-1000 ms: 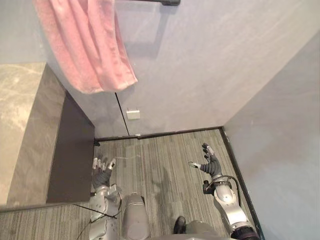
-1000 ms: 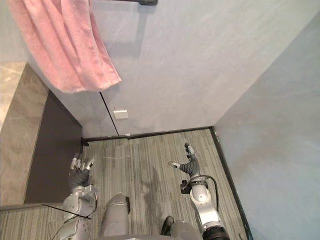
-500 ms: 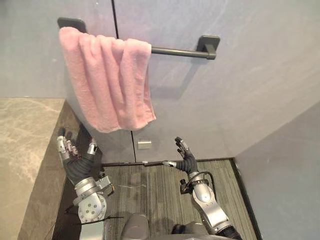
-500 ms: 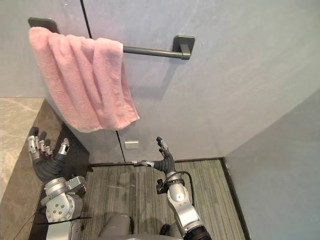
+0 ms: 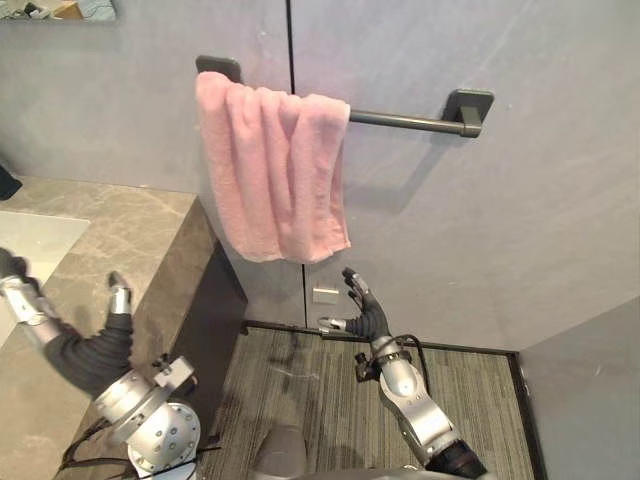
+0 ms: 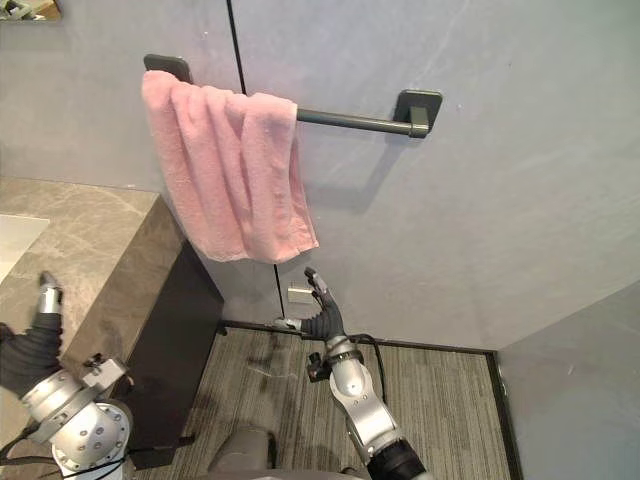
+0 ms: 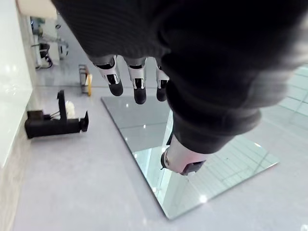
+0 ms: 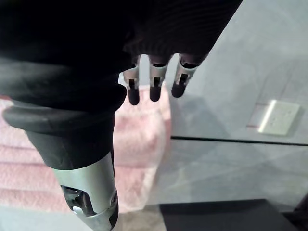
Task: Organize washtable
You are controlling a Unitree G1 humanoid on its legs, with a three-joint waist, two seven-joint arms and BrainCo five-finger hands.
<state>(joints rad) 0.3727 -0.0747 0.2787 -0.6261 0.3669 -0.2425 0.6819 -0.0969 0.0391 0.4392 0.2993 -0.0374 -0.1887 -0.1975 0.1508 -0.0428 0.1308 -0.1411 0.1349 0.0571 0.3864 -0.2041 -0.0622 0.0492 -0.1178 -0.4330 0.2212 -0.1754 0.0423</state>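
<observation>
fingers (image 8: 154,77) straight and apart on right hand (image 5: 367,320), below the hanging pink towel (image 5: 275,175); left hand (image 5: 78,350) likewise over counter (image 5: 130,225).

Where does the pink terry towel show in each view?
Left eye view: the pink terry towel hangs over the left end of the dark wall bar.
Right eye view: the towel sits left of centre.
Right wrist view: pink folds behind the right hand.
Shared landmark: small white wall plate below the towel.
</observation>
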